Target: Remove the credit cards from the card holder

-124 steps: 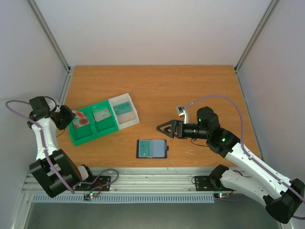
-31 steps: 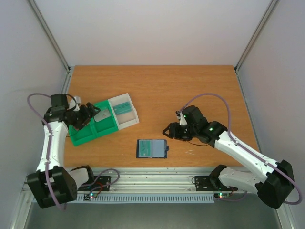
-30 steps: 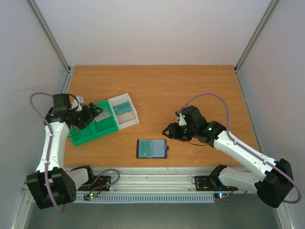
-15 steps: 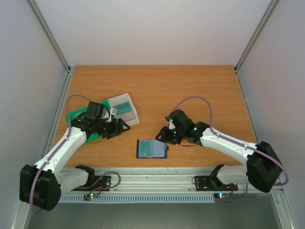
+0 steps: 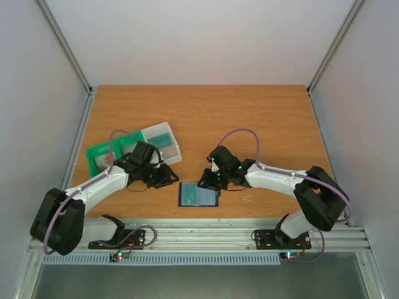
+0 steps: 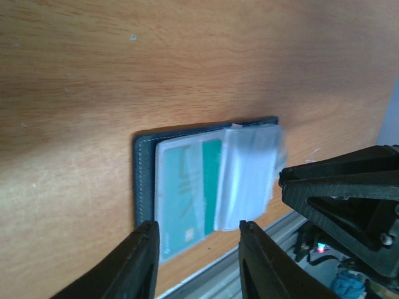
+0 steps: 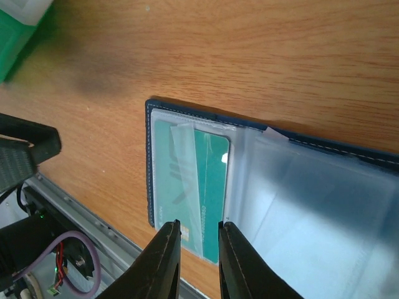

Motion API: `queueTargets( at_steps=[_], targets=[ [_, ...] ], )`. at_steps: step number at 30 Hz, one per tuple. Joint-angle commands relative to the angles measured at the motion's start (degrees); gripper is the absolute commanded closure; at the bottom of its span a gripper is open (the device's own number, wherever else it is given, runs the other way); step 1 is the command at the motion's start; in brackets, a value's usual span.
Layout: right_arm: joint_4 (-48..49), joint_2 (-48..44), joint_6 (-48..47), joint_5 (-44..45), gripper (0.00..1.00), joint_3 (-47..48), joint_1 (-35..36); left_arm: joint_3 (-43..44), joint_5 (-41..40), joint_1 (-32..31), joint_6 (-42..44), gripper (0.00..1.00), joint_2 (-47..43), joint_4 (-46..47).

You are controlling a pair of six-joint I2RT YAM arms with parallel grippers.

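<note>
The dark navy card holder [image 5: 198, 194] lies open near the table's front edge. A teal credit card [image 7: 196, 187] sits in its left pocket under a clear sleeve, and a clear flap [image 7: 312, 212] covers the right half. My right gripper [image 7: 198, 225] hovers by the teal card's far end, jaws a narrow gap apart with nothing between them. My left gripper [image 6: 198, 240] is open by the holder's [image 6: 144, 174] far left corner, holding nothing. In the top view the left gripper [image 5: 167, 177] is just left of the holder and the right gripper [image 5: 206, 180] is at its top edge.
A green bin [image 5: 100, 157] and an adjoining white bin [image 5: 161, 140] stand behind and left of the holder; a teal card [image 5: 163, 139] lies in the white bin. The metal rail [image 5: 199, 233] runs just in front of the holder. The two grippers are close together.
The left arm swung from the green bin over to the holder. The right arm moved left and down onto the holder. The right jaws narrowed and the left jaws widened.
</note>
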Motion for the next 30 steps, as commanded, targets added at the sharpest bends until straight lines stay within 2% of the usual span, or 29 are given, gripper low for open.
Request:
queueTargets(
  at_steps=[1,5,9,19,24,30],
  targets=[
    [4.3,4.0,0.7,-2.4,0.82,2.5,1.2,-3.2,-0.7,-0.6,-2.2,0.70,3.2,9.5],
    [4.8,6.9,-0.1,-2.5,0.82,3.4,1.3,-6.2,0.9,-0.9,-4.0,0.79,5.3,14.9],
    [5.4,8.5,0.0,-2.7,0.81,2.9,1.3,-7.6,0.6,-1.4,-4.8,0.86,5.8,16.4],
    [5.1,10.3,-1.8,-1.5,0.79,1.0,1.3,-9.3,2.5,-1.8,-4.7,0.88,7.4,19.3],
    [6.5,11.4,-1.5,-1.9,0.79,0.2,1.3,-10.2,5.9,-2.0,-7.1,0.88,9.2,24.3],
    [7.1,12.0,-1.9,-2.0,0.79,-0.2,1.3,-10.0,5.0,-3.7,-7.2,0.88,11.1,24.6]
  ],
)
